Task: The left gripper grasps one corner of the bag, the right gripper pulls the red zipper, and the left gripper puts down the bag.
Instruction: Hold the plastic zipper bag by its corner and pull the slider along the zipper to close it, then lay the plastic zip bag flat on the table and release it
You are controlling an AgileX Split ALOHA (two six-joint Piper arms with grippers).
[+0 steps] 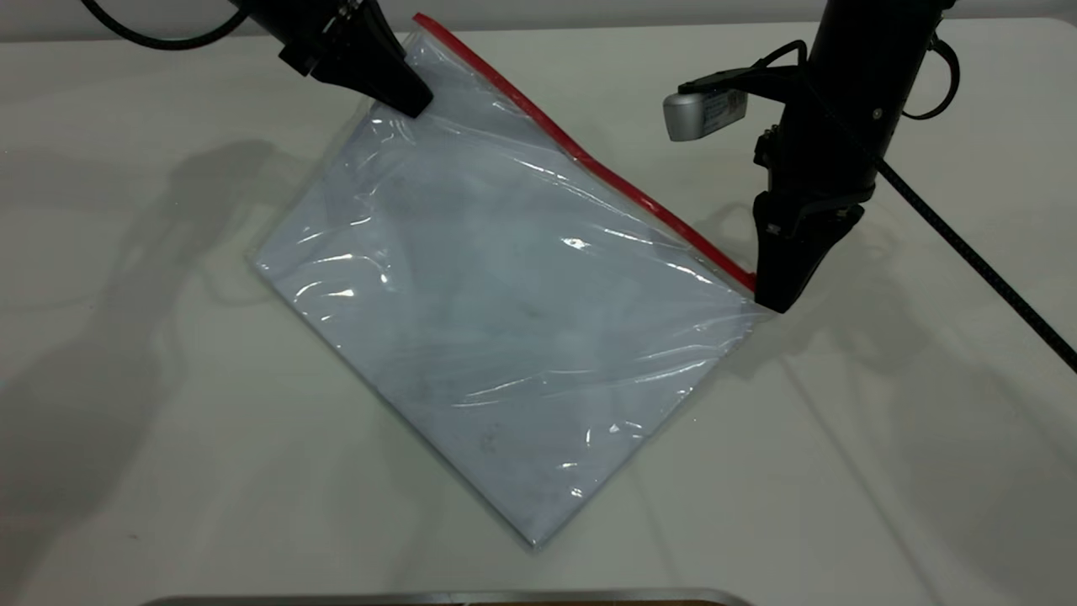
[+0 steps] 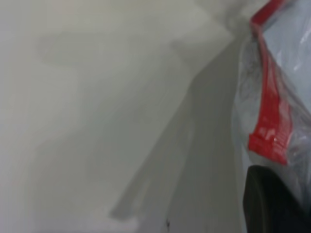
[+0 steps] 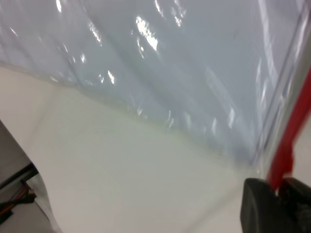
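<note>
The bag (image 1: 505, 320) is a large clear bluish pouch, tilted, with its far corner raised off the white table. The red zipper (image 1: 589, 164) runs along its upper right edge. My left gripper (image 1: 412, 99) is shut on the bag's far corner next to the zipper's end, which shows in the left wrist view (image 2: 272, 126). My right gripper (image 1: 772, 290) is opening on the red zipper at its near right end; the red strip (image 3: 290, 141) runs between its fingertips (image 3: 257, 204).
The white table (image 1: 883, 471) lies all around the bag. A grey metal edge (image 1: 437, 599) shows at the front. The right arm's braided cable (image 1: 976, 261) runs off to the right. A silver camera (image 1: 702, 111) sits on the right wrist.
</note>
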